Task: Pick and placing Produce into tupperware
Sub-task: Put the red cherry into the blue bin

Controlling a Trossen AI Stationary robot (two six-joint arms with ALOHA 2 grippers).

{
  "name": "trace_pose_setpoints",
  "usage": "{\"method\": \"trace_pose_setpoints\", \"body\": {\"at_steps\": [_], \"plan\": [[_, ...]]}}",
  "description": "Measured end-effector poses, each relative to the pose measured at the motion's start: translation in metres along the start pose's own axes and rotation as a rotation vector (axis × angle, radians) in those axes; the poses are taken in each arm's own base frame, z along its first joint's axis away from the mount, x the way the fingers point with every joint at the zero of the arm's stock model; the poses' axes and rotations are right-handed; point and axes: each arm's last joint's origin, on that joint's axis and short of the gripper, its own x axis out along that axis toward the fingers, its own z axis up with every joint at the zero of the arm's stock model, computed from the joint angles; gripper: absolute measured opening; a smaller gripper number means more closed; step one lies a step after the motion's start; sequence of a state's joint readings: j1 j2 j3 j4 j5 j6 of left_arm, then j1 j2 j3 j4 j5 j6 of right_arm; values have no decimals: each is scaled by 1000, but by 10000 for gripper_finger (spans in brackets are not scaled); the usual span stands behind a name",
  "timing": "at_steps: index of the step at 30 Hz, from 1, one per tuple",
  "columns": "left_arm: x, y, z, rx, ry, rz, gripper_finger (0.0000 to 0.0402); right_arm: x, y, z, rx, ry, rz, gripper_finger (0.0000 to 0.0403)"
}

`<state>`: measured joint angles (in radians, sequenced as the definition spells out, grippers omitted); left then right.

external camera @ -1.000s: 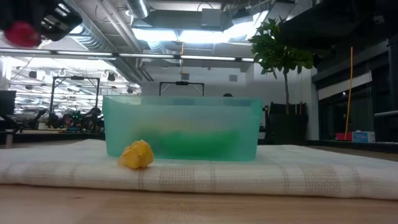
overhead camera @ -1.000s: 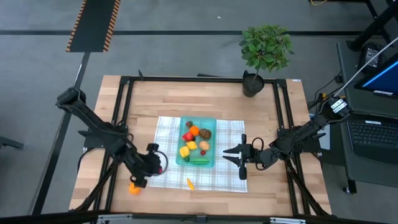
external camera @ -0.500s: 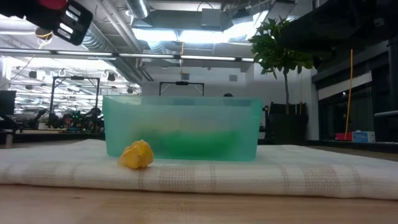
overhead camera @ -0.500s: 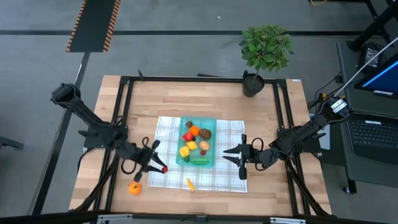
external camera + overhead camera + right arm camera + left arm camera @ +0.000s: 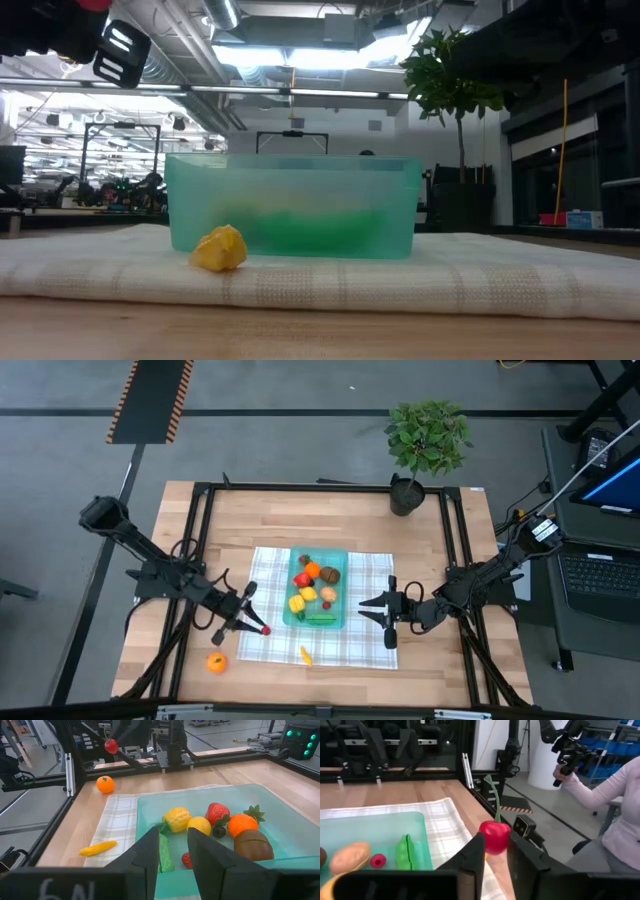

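The cherry (image 5: 494, 837), a small red toy fruit with a green stem standing up from it, is pinched between the fingers of the left gripper (image 5: 258, 628), which hangs above the checked cloth (image 5: 372, 575) just to the left of the tupperware (image 5: 339, 556). The tupperware is the landmark here: it lies to the right of the held cherry, with its long axis running away from the table's front edge, so the coming move looks like a short carry sideways over its near-left wall and a release. The left arm is plainly the nearer one for this piece.

Inside the tupperware sit most of the produce already (a strawberry (image 5: 217, 812), a lemon (image 5: 176, 818), a green pod (image 5: 164, 852) and others). Two pieces remain outside it: an orange (image 5: 216, 662) on the bare wood to its front-left, and a small yellow piece (image 5: 305, 655) on the cloth in front of it.

The right gripper (image 5: 385, 608) waits just right of the tupperware, its fingers mostly closed and holding nothing.

The left wrist view alone shows the stem and grip clearly; the high view shows only a red dot. The low view hides the contents behind the teal wall.
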<state>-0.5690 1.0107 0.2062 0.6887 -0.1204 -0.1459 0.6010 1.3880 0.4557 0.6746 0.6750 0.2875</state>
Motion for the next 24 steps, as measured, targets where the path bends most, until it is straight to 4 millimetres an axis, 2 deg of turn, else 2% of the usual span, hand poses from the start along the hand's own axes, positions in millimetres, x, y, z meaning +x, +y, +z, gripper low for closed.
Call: {"method": "trace_pose_setpoints", "body": {"at_steps": [6, 8, 13, 24], "plan": [[0, 5, 1, 12, -8, 55, 9, 0, 0, 0, 0, 0, 0, 104], [0, 8, 1, 18, -13, 89, 1, 0, 0, 0, 0, 0, 0, 104], [0, 15, 2, 14, -23, 170, 25, 0, 0, 0, 0, 0, 0, 104], [0, 11, 2, 13, -19, 140, 72, 0, 0, 0, 0, 0, 0, 104]]}}
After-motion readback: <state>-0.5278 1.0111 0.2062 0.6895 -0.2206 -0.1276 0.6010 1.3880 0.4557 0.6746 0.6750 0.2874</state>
